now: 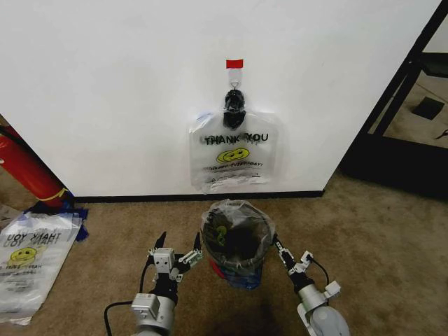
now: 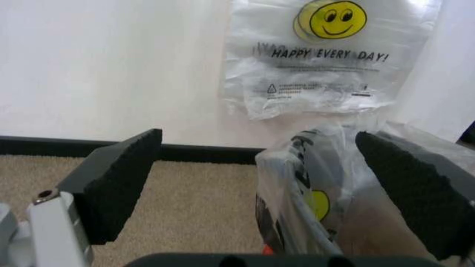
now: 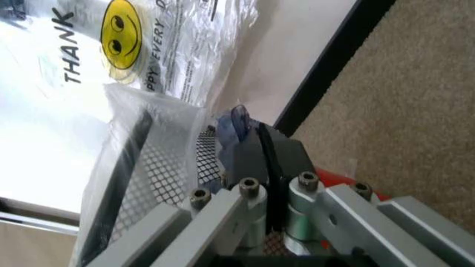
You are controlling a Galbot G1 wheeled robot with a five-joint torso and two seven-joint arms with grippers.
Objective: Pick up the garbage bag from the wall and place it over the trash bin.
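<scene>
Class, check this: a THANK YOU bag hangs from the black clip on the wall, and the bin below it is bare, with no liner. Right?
Not quite. The trash bin already wears a see-through liner, as the head view shows. The garbage bag does hang from the clip.

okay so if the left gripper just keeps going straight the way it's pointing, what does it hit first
Probably the wall near its black baseboard. The open left gripper points over bare carpet, with the bag-lined trash bin close by one finger, which may brush it; depth is unclear.
</scene>
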